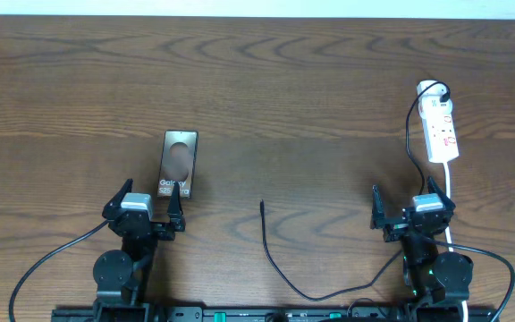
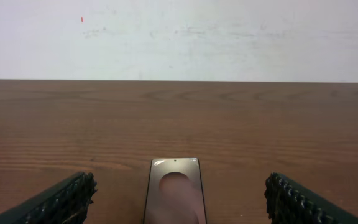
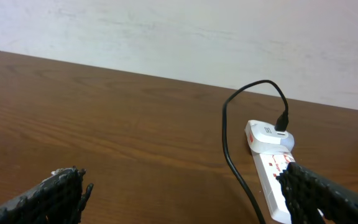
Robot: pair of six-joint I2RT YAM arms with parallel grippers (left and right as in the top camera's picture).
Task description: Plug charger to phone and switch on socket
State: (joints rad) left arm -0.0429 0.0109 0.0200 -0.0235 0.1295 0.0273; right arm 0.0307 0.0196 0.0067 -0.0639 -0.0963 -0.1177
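The phone lies flat on the table at left, a dark slab with a brownish oval and "Galaxy" lettering at its near end. My left gripper is open and empty just below it; the phone's far end shows between the fingers in the left wrist view. The charger's black cable runs from its free plug tip at centre down toward the front edge, then up to the socket, a white power strip at right. My right gripper is open and empty below the strip.
A white adapter is plugged into the strip's far end with the black cable looping from it. The thick white cord runs from the strip past my right gripper. A pale wall backs the wooden table.
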